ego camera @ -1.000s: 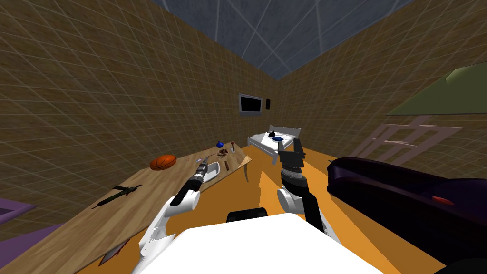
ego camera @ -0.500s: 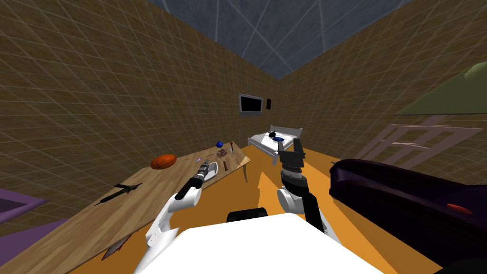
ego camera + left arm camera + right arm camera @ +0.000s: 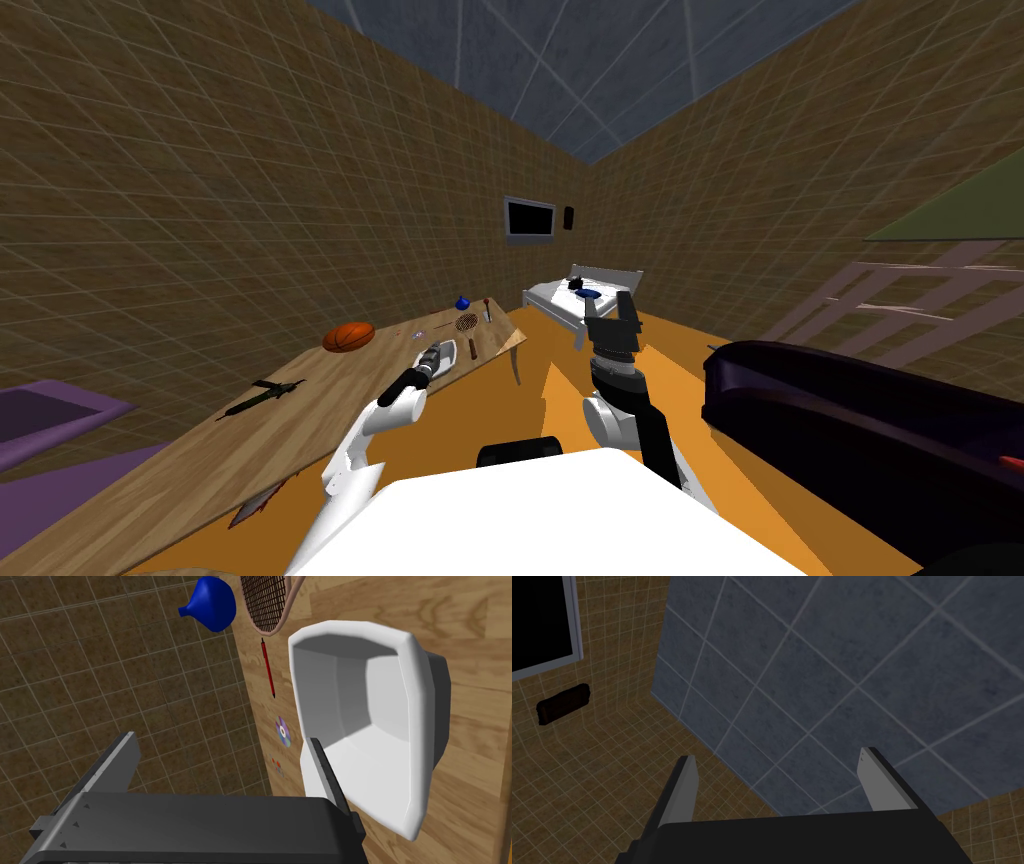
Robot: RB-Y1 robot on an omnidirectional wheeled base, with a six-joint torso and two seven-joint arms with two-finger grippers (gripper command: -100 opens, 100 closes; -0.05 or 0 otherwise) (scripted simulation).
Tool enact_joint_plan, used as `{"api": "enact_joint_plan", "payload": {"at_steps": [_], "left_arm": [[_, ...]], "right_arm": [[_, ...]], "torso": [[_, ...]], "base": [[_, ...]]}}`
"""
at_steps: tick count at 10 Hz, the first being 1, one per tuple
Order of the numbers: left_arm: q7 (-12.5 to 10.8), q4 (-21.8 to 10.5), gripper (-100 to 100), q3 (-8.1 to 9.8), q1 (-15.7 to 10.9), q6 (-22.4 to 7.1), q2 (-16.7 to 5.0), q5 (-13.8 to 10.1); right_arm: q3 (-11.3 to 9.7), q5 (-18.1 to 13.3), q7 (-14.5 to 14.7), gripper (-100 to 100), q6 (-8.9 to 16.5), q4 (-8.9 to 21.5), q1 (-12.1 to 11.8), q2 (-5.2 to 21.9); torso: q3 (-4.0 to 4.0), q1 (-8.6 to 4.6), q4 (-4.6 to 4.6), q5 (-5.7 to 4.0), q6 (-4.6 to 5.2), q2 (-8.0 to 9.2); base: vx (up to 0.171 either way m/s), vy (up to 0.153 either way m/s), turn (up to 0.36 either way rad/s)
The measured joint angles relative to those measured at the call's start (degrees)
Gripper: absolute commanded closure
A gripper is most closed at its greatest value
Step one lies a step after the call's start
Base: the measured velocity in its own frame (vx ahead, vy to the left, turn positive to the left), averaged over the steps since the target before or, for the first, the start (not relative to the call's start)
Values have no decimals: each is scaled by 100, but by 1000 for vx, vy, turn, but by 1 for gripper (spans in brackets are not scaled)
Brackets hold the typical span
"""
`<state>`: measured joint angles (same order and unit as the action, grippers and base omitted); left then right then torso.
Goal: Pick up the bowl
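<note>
White and angular, with flat facets, the bowl point(image 3: 370, 726) lies towards the far end of a long wooden tabletop point(image 3: 300, 400), close to its right edge, with a racket point(image 3: 265, 601), a blue vase point(image 3: 210, 603), a red pen point(image 3: 268, 668) and a small shiny disc point(image 3: 283, 731) just beyond or beside it. An orange basketball point(image 3: 349, 336) rests further left on the same surface. Over the last second the left end effector point(image 3: 220, 738), already beside the bowl's left rim, has dipped lower and slightly closer over that rim; the head camera has also shifted a little, so the whole scene sits slightly differently. The left end effector is open and holds nothing: one finger point(image 3: 322, 768) overlaps the bowl's near wall, though contact cannot be confirmed, while the other finger stands clear of it, so most of the gap between them is beside the bowl, not around its rim. The approach looks nearly complete, but the grasp is not yet made; the rim probably still has to be brought between the fingers before they close. The right end effector point(image 3: 777, 755) is raised above the orange floor to the right, also open and empty.
</note>
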<state>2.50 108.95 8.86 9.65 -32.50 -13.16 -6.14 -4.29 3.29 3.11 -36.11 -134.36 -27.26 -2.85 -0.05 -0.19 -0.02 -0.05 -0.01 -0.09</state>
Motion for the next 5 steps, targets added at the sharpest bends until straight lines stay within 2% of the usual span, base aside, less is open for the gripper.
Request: {"api": "enact_joint_plan", "payload": {"at_steps": [3, 5], "left_arm": [[-63, -378, -100, 71, -232, -484, -29, -145], [-94, -558, -100, 101, -363, -738, -12, -176]], "right_arm": [[0, 0, 0, 0, 0, 0, 0, 0], [0, 0, 0, 0, 0, 0, 0, 0]], "torso": [[-5, 5, -2, 0, 0, -8], [-3, 11, -1, 2, -1, -5]], "base": [[33, -47, 57], [32, -33, 125]]}}
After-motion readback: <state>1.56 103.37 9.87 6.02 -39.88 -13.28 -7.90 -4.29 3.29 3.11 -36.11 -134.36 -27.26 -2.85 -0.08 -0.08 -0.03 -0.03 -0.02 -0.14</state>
